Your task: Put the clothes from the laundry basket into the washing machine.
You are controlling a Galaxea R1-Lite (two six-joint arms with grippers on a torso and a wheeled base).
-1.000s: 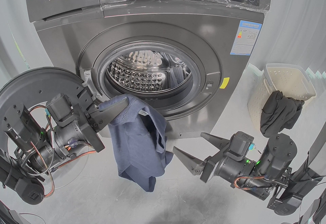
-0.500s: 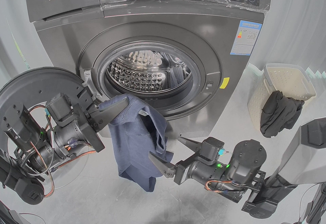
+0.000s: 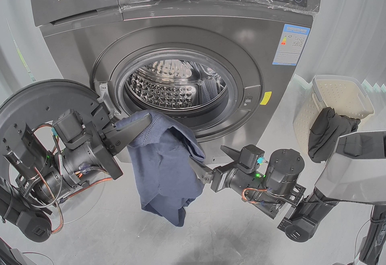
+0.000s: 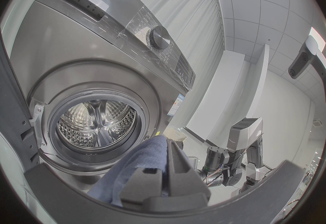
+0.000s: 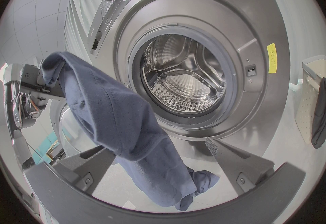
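Head view, blue shirt (image 3: pixel 165 165): pinched by its top at the left tool (image 3: pixel 140 123), it hangs with its long axis straight down. It sits in front of and just below the lower lip of the washing machine (image 3: pixel 80 49), and its hem is off the floor (image 3: pixel 120 233).
Left tool: clamped on a bunched fold of the shirt, just beside the hinge of the open door (image 3: pixel 44 97).
Right tool (image 3: pixel 207 156): spread wide with nothing in it, level with the middle of the shirt at its right-hand edge. From its own wrist view the cloth falls between the two fingers; contact I cannot tell.
Drum (image 3: pixel 177 85): up and behind the shirt, mouth open, no clothes visible inside.
Key relation: the loose lower half dangles below the opening, and the right arm is nearer to it. I judge it should gather that half and lift it up and inward.
Laundry basket (image 3: pixel 341 97): well apart to the right, with a black garment (image 3: pixel 327 133) draped over its rim.
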